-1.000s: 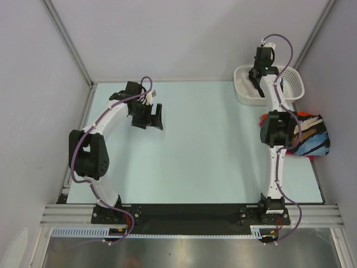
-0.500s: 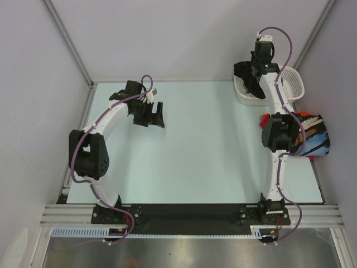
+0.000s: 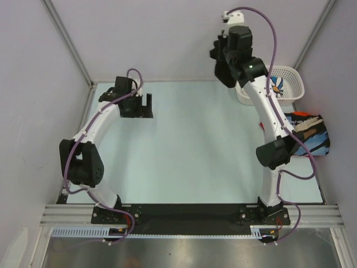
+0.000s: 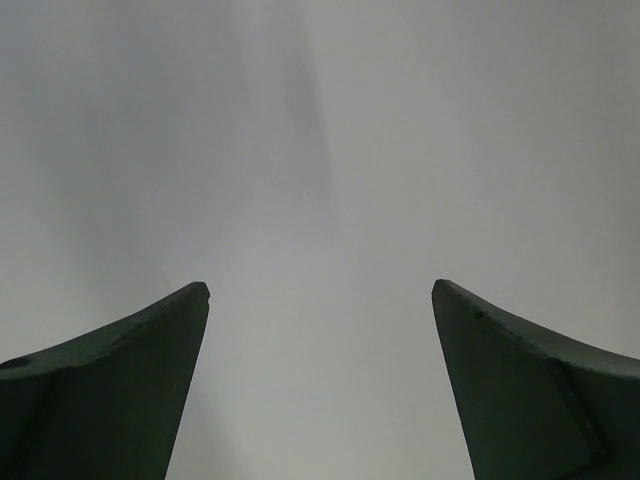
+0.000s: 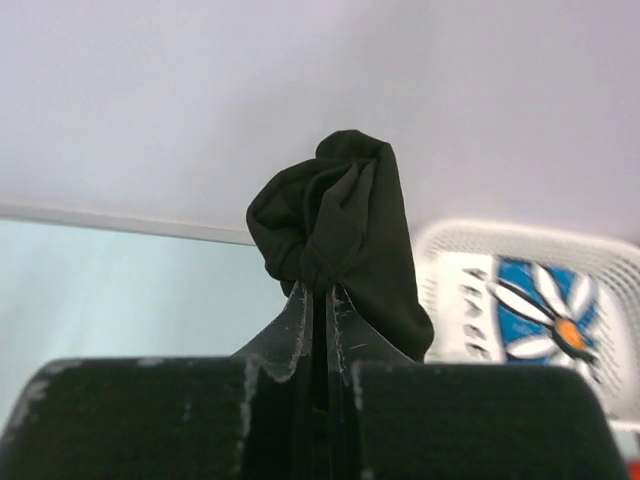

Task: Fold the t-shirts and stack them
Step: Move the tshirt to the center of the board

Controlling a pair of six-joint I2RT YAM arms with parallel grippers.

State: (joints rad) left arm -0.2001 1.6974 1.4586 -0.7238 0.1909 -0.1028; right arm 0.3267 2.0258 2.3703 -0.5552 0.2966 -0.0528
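My right gripper [image 3: 219, 53] is raised high over the table's far right, shut on a bunched black t-shirt [image 3: 225, 75] that hangs from it. In the right wrist view the closed fingertips [image 5: 318, 287] pinch the black t-shirt [image 5: 340, 215] with no gap between them. A white t-shirt with a blue daisy print [image 3: 277, 85] lies in the white lattice basket [image 3: 297, 90], and the same daisy t-shirt [image 5: 540, 310] shows beyond the black one in the right wrist view. Folded t-shirts [image 3: 310, 137] are piled at the right edge. My left gripper [image 3: 146, 103] is open and empty at the far left, facing a blank grey surface [image 4: 321, 287].
The basket [image 5: 470, 245] stands in the far right corner against the back wall. A metal frame post [image 3: 67, 39] and grey walls close in the table on three sides. The pale green tabletop [image 3: 189, 151] spreads between the two arms.
My right arm has lifted out of the basket with the black t-shirt and swung up and to the left. The left arm has drawn back toward the far left and turned its gripper.
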